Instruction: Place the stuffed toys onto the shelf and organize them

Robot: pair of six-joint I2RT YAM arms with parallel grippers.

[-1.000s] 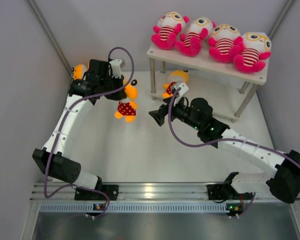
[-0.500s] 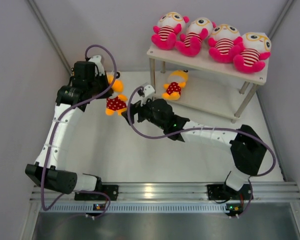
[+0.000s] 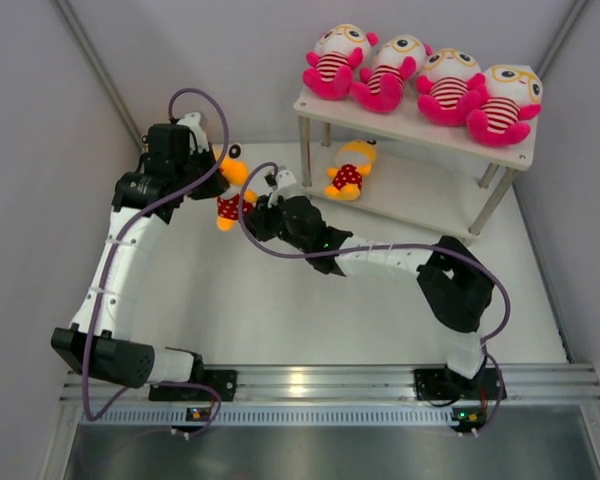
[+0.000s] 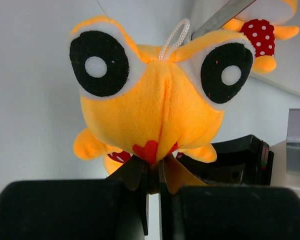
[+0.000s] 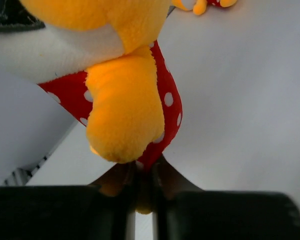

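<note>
- Just left of the shelf, an orange doll has its face clenched in the left pincer.
- The right pincer grasps the same doll's red dotted body.

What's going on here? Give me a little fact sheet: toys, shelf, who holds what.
Shelf top: four pink dolls in a row
Shelf bottom: one orange doll
Held doll: orange, left of the shelf
Left end effector: shut on its head
Right end effector: shut on its red dotted body
</note>
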